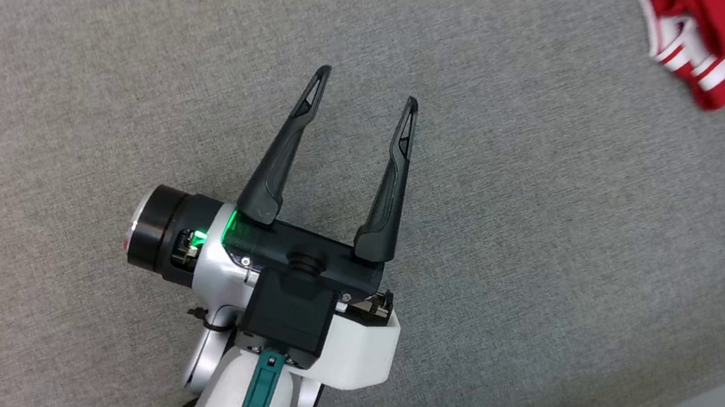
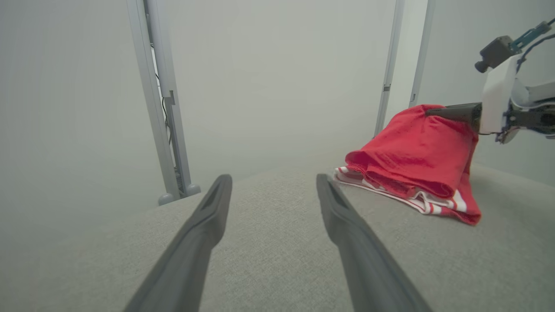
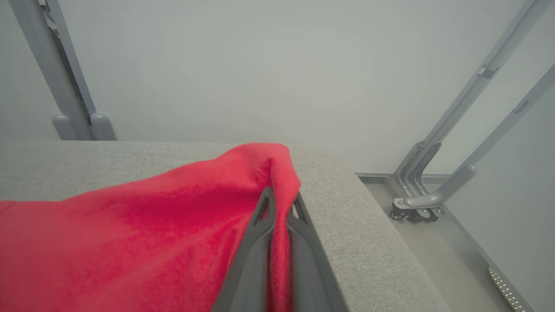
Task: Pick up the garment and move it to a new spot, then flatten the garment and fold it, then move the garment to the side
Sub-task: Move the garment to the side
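Stage: first step, pick up and relocate. Judged well along, though most of the cloth lies on the surface.

Landmark: grey cushion.

Garment: red, with a white-and-red striped hem. It sits bunched at the cushion's far right corner, close to its rounded edge. One fold is raised clear of the cushion. The rest drapes down from it, and the striped hem lies flat on the cushion.

Right gripper: fingers are pressed nearly together with a thin ridge of red fabric clamped between them. The hold is on an upper fold, not the bulk. This probably lets the cloth hang and open out under its own weight as it lifts.

Left gripper: fingers are spread wide with nothing between them. It hovers over bare fabric near the cushion's middle, well apart from the garment. It is likely kept open and clear so the middle can receive the cloth, and so it can take a second edge for flattening.

Risks:
- The pinch is thin, so the fold could slip out under drag.
- The floor and a wheeled metal frame lie just past the cushion's right edge, so the carry should go inward across the cushion.
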